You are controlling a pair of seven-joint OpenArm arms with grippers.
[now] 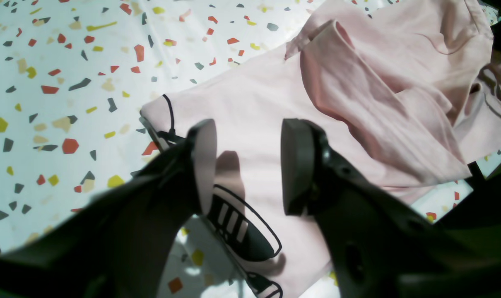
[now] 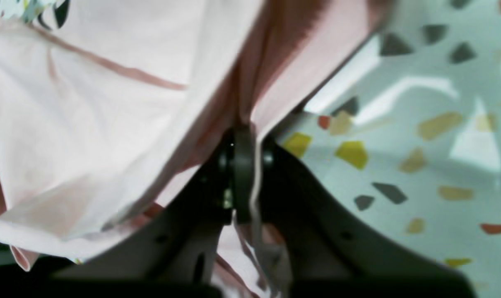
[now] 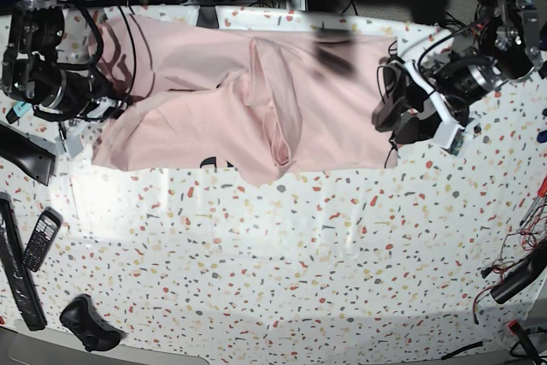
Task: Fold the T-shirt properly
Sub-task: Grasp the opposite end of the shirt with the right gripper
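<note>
Early stage: my right gripper (image 2: 244, 174) pinches the shirt (image 3: 214, 100) at 9 o'clock; left gripper (image 1: 248, 165) is part open, empty, at 3 o'clock; shirt rumpled, no fold made.

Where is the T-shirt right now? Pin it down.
In the base view the T-shirt lies spread across the far half of the speckled table, between both arms. The right gripper pinches its fabric; the open left gripper hovers over its printed edge.

The T-shirt (image 3: 214, 100) is soft matt pink cotton-like cloth (creased); the tabletop (image 3: 282, 254) looks smooth, glossy, speckled terrazzo.
</note>
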